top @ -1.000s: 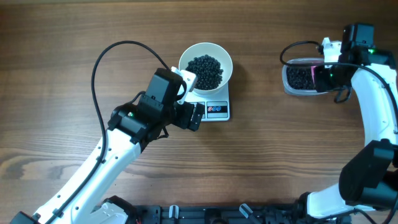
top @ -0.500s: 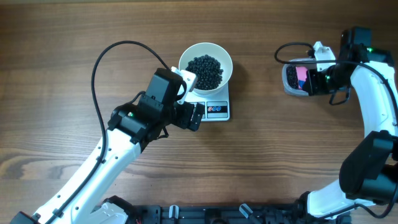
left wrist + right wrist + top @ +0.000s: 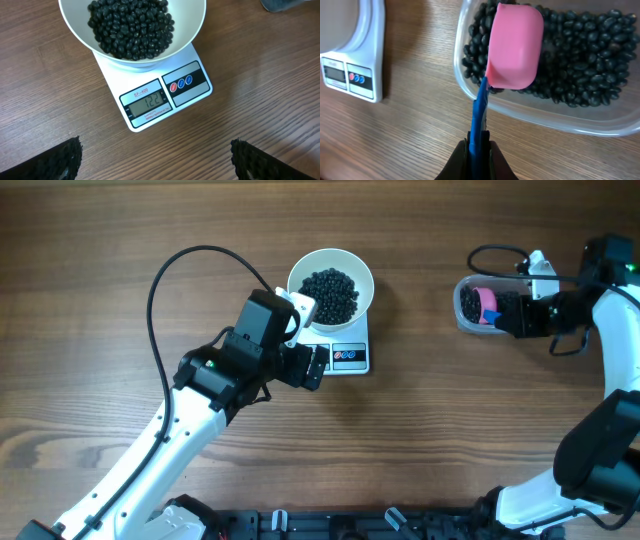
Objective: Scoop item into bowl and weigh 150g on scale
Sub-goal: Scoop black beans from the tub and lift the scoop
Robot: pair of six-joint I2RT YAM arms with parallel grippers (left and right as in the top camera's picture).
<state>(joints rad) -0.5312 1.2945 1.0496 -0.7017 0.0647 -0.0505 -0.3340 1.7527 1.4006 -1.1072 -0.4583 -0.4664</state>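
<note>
Right gripper (image 3: 477,145) now sits at a different angle than before, pink scoop (image 3: 515,47) uncovered over tub (image 3: 545,122); I log its fingers clenched on the scoop's handle; left gripper (image 3: 314,367) splayed, empty, beside scale (image 3: 150,112); beans (image 3: 132,27) in bowl (image 3: 192,25) atop scale.

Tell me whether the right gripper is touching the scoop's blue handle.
Touching. In the right wrist view the right gripper is shut on the scoop's blue handle, pinching it from both sides with no gap.

Scale (image 3: 159,96) display reads 122; label above: SF-400.
</note>
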